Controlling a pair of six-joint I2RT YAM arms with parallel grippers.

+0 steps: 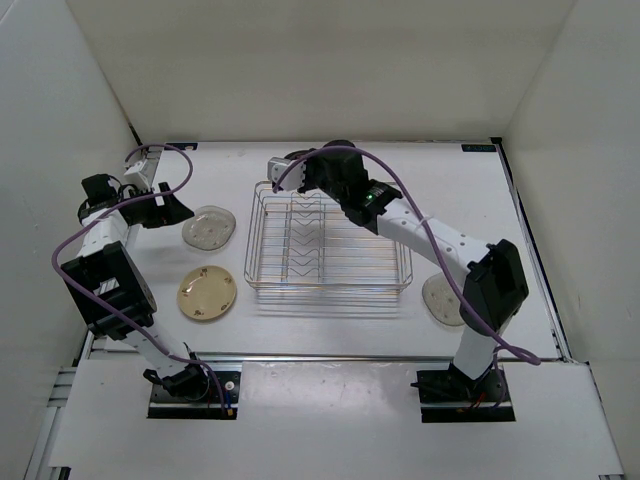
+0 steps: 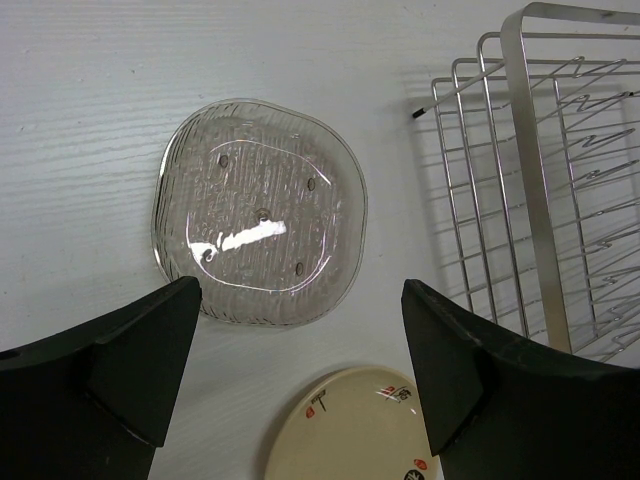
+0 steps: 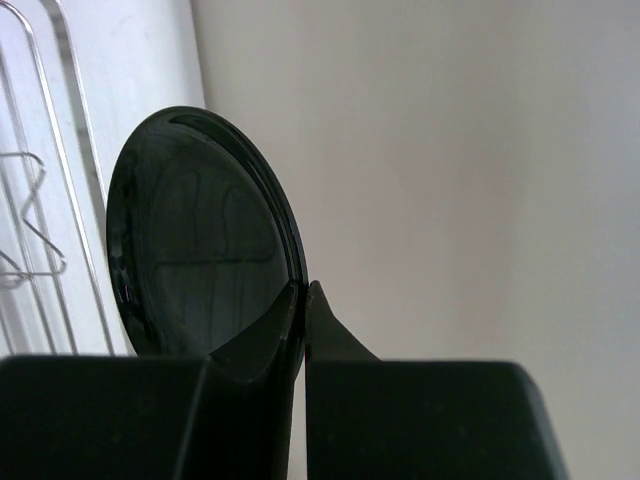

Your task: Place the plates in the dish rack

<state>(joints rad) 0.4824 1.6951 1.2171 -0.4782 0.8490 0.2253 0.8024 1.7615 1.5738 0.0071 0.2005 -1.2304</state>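
We are clamping the black plate (image 3: 200, 240) in our right gripper (image 3: 303, 292) at 11 o'clock of the dish rack (image 1: 330, 285); our left gripper (image 2: 300, 300) is gaping empty above a translucent plate (image 2: 260, 190).

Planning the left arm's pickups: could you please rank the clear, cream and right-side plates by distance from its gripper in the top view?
1. Clear plate, before the left gripper's open jaws.
2. Cream plate, nearer the front.
3. Right-side plate, past the dish rack.
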